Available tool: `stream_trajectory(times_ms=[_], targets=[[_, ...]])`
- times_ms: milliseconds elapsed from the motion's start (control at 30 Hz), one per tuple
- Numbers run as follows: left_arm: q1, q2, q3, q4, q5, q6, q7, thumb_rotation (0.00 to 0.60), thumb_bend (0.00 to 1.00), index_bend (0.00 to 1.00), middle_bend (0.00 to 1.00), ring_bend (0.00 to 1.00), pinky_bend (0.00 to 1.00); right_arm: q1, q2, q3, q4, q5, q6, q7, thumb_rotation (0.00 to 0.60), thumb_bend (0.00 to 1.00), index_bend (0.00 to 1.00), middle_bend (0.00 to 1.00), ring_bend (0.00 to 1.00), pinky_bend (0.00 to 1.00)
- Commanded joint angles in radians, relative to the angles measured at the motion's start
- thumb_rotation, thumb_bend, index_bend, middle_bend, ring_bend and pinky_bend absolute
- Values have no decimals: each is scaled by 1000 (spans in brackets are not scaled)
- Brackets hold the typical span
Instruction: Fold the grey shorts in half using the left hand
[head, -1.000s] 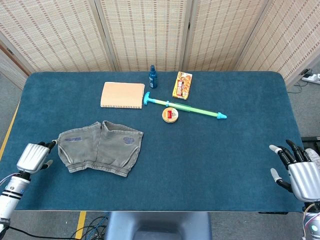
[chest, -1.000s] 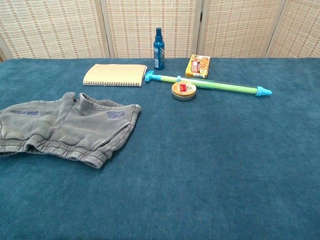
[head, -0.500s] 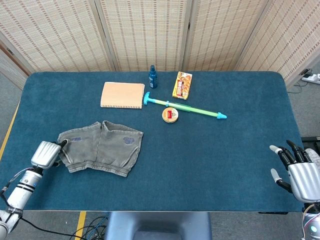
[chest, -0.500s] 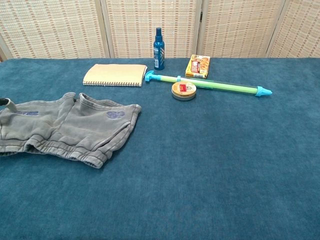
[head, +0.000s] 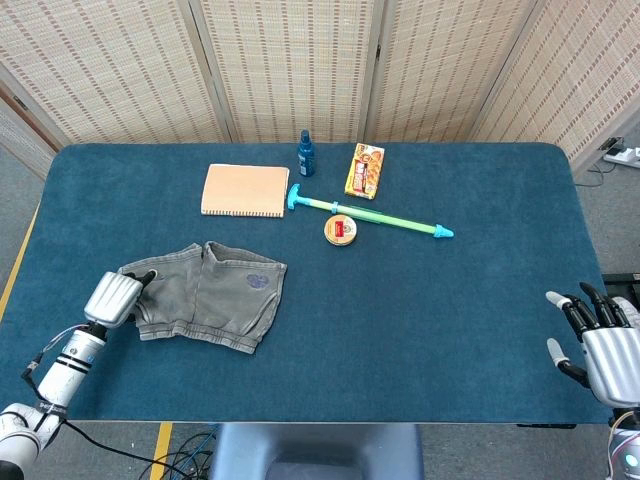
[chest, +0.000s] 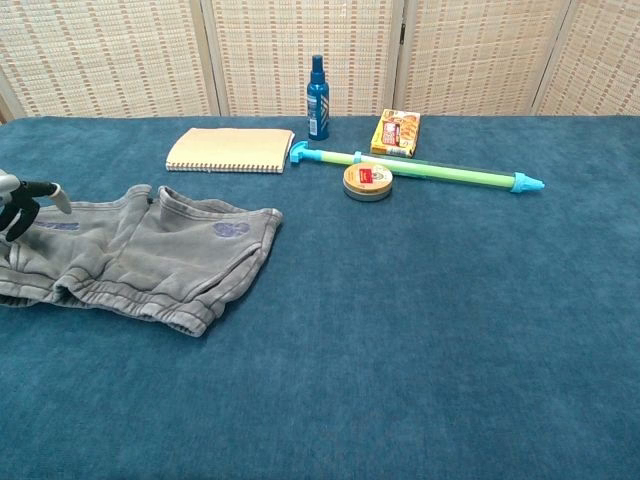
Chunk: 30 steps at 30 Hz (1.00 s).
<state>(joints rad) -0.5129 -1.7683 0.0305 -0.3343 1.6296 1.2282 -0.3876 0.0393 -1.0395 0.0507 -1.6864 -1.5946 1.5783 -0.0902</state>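
The grey shorts (head: 215, 295) lie flat on the blue table, at its front left. In the chest view the shorts (chest: 150, 255) reach the left border. My left hand (head: 115, 297) is over the left leg's outer edge, fingers (chest: 22, 203) apart and touching the cloth, none of which is lifted. My right hand (head: 608, 350) hangs off the table's right edge with fingers spread and nothing in it; the chest view does not show it.
At the back of the table (head: 420, 310) lie a tan notebook (head: 245, 189), a blue spray bottle (head: 306, 155), an orange box (head: 365, 170), a green and blue tube (head: 370, 215) and a round tin (head: 341, 230).
My left hand has moved right from beside the shorts onto their left edge and now shows in the chest view. The right hand has hardly moved. The shorts have not moved.
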Motion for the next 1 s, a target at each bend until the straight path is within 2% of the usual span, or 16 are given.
stream_trajectory(times_ms=[33,400,500,833,1000], targets=[[-2,-3,-4,8,-9,-10,-2,600,156,366,764,700,838,1,-1,1,1,1,-2,0,600,355,198,267,154,187],[0,-14,-11,30,-39,-43,-38,600,177,484,854,772,843,10,-10,6,6,3,-14,-2,600,355,198,277,187,204],[-1,-16,-10,34,-40,-45,-44,600,222,517,870,786,843,10,-10,7,6,3,-13,-2,600,355,198,279,197,213],[-8,-17,-11,33,-49,-51,-66,600,373,539,882,794,844,12,-15,7,13,6,-17,3,600,355,198,286,224,222],[-9,-17,-18,23,-58,-43,-83,600,512,559,887,798,845,13,-14,9,13,6,-18,3,600,355,198,288,231,222]])
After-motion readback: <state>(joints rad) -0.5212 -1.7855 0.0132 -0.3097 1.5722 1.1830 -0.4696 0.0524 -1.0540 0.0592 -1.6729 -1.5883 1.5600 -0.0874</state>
